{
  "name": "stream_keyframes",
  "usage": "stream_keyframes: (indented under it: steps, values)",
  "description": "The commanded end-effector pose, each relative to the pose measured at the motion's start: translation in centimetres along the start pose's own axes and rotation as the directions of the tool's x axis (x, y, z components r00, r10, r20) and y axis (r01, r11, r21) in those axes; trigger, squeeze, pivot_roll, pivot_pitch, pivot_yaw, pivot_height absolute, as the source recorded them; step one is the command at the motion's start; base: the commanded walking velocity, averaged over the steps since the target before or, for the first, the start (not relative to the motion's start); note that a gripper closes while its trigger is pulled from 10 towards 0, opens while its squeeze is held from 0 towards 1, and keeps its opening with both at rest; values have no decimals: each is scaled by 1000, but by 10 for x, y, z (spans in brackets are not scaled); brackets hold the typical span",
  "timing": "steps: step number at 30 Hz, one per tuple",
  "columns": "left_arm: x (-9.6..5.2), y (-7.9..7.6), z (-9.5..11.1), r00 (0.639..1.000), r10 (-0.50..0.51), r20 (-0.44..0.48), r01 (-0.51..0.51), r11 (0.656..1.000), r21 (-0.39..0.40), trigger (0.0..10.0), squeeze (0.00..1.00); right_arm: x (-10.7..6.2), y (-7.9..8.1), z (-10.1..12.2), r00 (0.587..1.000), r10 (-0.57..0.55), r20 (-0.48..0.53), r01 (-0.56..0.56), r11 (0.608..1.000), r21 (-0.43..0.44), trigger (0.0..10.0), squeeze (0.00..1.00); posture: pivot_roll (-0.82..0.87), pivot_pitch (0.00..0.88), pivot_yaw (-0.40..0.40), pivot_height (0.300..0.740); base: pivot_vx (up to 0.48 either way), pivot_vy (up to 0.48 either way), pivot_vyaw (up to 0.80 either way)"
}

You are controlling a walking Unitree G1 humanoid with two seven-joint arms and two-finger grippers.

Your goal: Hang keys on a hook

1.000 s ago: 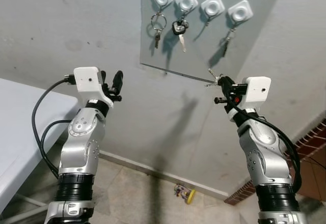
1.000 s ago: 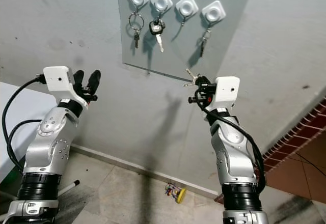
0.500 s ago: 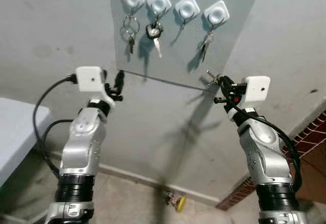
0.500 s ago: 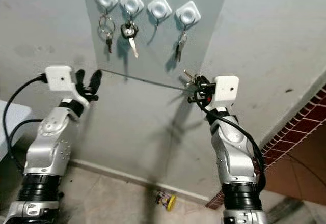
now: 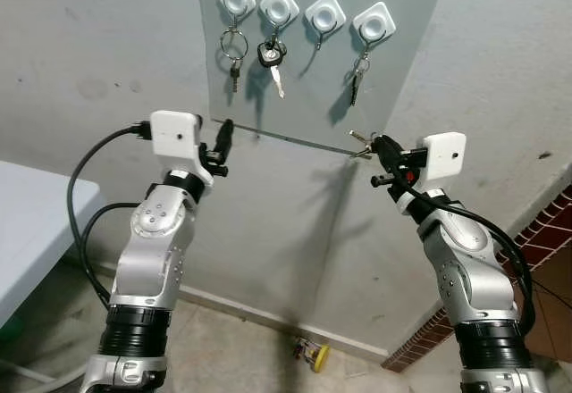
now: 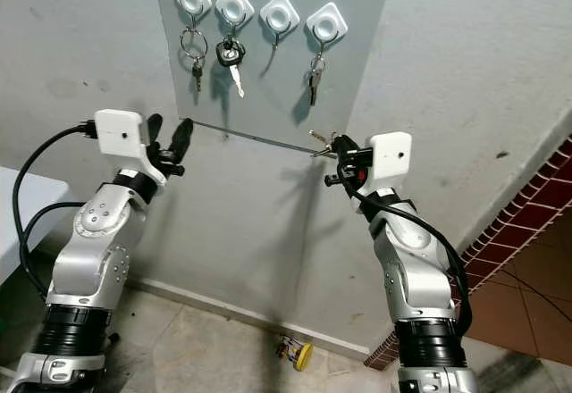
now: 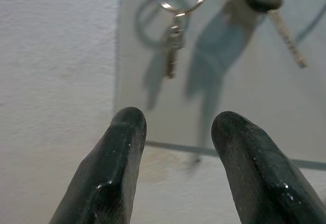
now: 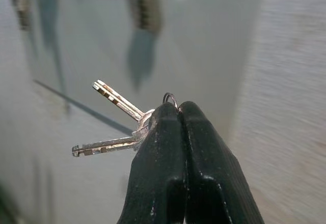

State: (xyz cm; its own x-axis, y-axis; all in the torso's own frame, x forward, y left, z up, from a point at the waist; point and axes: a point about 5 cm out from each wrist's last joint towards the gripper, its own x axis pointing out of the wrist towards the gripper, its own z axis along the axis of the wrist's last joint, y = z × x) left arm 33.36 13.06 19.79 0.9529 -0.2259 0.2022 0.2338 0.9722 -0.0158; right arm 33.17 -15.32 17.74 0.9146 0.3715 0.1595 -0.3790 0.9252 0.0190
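Since the earlier frame our left claw had risen to the board's lower edge, fingers parted and empty. We counted four hooks on the grey board; three held keys, the third hung bare. Our right claw was pinched tight on a ring of two keys, just below the board, with bare wall between it and the left claw.
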Motion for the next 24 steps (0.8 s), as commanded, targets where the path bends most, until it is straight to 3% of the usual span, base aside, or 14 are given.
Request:
stream_keyframes:
  steps: [1, 7, 12, 18, 24]
  values:
    - [1, -5, 5, 1000, -24, 13, 24, 999, 21, 10000, 0, 4, 4, 14, 998, 41, 41, -41, 999, -15, 10000, 0, 8, 78, -70, 740, 0, 0, 0]
    - [0, -22, 15, 994, -99, 51, 96, 994, 44, 10000, 0, 4, 19, 24, 981, 177, 77, -178, 984, 12, 10000, 0, 10, 85, -75, 740, 0, 0, 0]
    - [-4, -32, 22, 981, -178, 80, 170, 981, 91, 10000, 0, 3, 31, 44, 942, 288, 171, -301, 952, 54, 10000, 0, 10, 87, -76, 740, 0, 0, 0]
    - [-6, -40, 29, 968, -232, 96, 220, 968, 122, 10000, 0, 6, 39, 63, 910, 332, 250, -360, 930, 78, 10000, 0, 12, 87, -76, 740, 0, 0, 0]
    - [-4, -43, 40, 962, -243, 127, 232, 968, 96, 10000, 0, 12, 43, 74, 893, 343, 293, -387, 916, 109, 10000, 0, 11, 80, -73, 740, 0, 0, 0]
